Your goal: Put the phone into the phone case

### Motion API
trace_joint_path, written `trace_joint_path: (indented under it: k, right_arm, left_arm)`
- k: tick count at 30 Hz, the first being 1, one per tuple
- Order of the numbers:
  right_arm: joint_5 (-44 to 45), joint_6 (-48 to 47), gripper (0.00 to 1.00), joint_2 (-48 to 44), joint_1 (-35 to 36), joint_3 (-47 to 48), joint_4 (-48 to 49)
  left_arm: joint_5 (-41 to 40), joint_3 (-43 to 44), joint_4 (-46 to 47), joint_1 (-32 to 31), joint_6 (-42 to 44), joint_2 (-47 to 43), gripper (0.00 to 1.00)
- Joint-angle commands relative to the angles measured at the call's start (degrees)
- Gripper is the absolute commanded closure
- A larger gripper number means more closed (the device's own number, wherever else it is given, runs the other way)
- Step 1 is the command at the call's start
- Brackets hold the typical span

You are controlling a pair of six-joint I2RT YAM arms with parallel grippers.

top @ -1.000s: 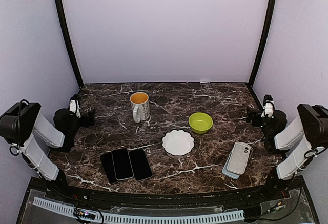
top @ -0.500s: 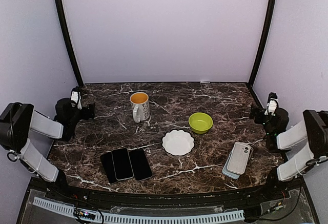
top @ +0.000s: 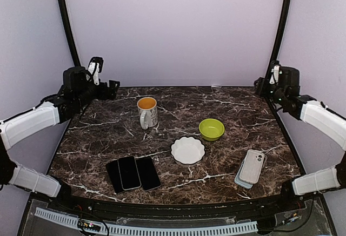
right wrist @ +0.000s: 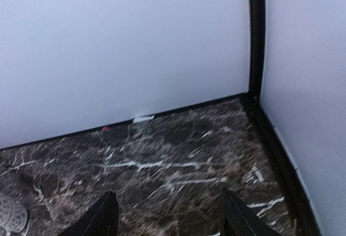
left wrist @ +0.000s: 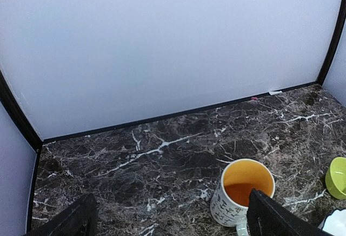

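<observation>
Both claws are released and empty, the left claw with its fingers wide apart and the right claw with a clear gap and nothing in it. Each is held high on an outstretched arm over its own rear corner of the table. No step looks begun: the phones lie near left, well apart from the phone case near right, so next the right arm must descend near the phone case.
</observation>
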Motion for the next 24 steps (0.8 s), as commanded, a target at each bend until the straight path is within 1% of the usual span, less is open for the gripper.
trace_joint_path:
  k: [1,2,4,7,9,10,12,13,16,20,24]
  right_arm:
    - [7.05,3.96,0.39,1.56,14.18,1.81,-26.92]
    - [8.01,5.5,0.39,1.74,17.16,1.68,-29.08]
    - [6.6,7.17,0.41,2.03,22.83,1.71,-32.04]
    - [-1.01,6.95,0.45,2.47,31.55,1.68,-33.74]
    - [-5.69,6.58,0.52,3.75,36.6,1.62,-35.22]
    - [-6.75,6.95,0.56,4.67,38.92,1.5,-36.28]
    - [-7.38,8.37,0.7,6.91,42.38,0.36,-36.86]
    - [-9.34,9.07,0.78,8.03,43.96,-0.29,-36.68]
    - [-10.91,10.87,1.0,10.91,48.25,-1.58,-33.97]
    - [-12.08,12.0,1.0,15.8,53.03,-2.21,-27.07]
    - [-10.03,12.16,1.0,21.86,54.21,-1.38,-22.96]
  left_arm:
    - [-0.92,1.5,-13.21,-4.4,0.34,-3.45,0.01]
    - [-1.48,1.18,-13.21,-5.97,0.68,-3.72,0.01]
    - [-1.36,0.3,-12.93,-8.09,4.38,-4.49,0.01]
    - [0.85,-2.13,-12.8,-10.18,8.37,-5.38,0.01]
    - [3.32,-3.97,-12.49,-11.31,10.39,-6.05,0.01]
    - [4.83,-4.46,-12.37,-12.05,11.02,-6.21,0.01]
    - [7.03,-5.63,-11.85,-12.78,12.38,-6.68,0.01]
    - [7.86,-5.86,-12.03,-12.95,12.95,-6.85,0.01]
    - [9.31,-6.37,-12.07,-13.24,13.54,-7.59,0.01]
    - [8.57,-7.77,-11.05,-13.3,14.45,-8.75,0.01]
    - [7.82,-8.75,-10.92,-13.3,15.07,-9.24,0.01]
